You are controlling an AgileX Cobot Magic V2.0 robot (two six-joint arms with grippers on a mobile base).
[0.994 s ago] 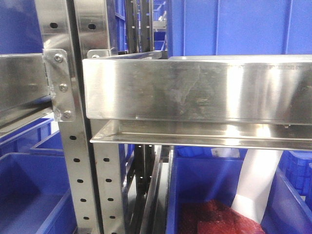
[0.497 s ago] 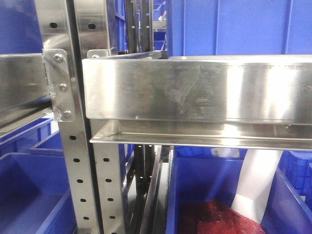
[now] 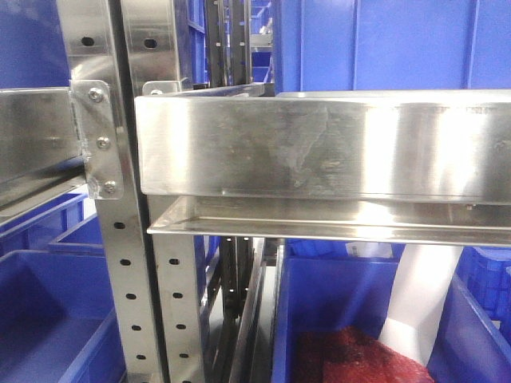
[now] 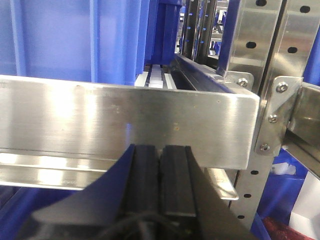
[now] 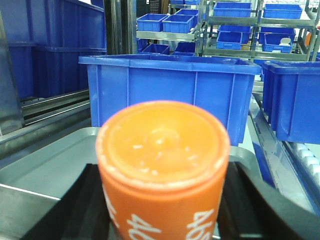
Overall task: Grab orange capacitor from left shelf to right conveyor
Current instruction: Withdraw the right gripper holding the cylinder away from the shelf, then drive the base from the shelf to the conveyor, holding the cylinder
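In the right wrist view the orange capacitor (image 5: 162,165) fills the centre, upright, flat top toward the camera, white "4680" on its side. My right gripper (image 5: 162,205) is shut on it, with black fingers (image 5: 85,205) at both sides. It is above a shallow silver tray (image 5: 55,160). The right conveyor shows at the right edge. The left shelf (image 3: 319,152) fills the front view as a shiny steel tray and perforated posts; no gripper shows there. My left gripper (image 4: 160,150) is shut and empty, just before the shelf's tray front (image 4: 125,120).
A blue plastic bin (image 5: 170,85) stands behind the silver tray, with more blue bins on racks farther back. Under the shelf are blue bins (image 3: 48,319); one holds red material (image 3: 351,355) and a white sheet (image 3: 423,303). A bolted bracket (image 4: 272,120) is to the right of the left gripper.
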